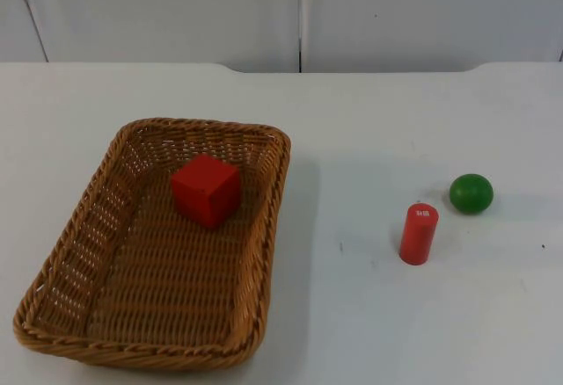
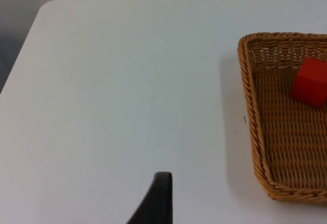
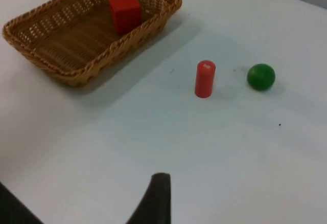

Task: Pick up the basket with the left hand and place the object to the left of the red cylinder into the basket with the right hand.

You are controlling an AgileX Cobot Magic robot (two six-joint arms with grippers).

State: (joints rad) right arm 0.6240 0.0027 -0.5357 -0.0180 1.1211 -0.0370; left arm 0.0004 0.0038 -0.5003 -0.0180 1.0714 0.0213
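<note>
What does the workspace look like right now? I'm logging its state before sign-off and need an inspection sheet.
Surface: white table, bare around the objects, a few tiny dark specks.
Job's things: wicker basket rests on the table; red cube lies inside it; red cylinder stands upright; green ball sits just beyond it, apart.
Clutter: nothing seen.
Grippers: left gripper, one black fingertip above bare table beside the basket; right gripper, one fingertip above bare table, short of the cylinder. Neither holds anything.
Cables: nothing seen.
Surroundings: grey partition wall behind the table.
</note>
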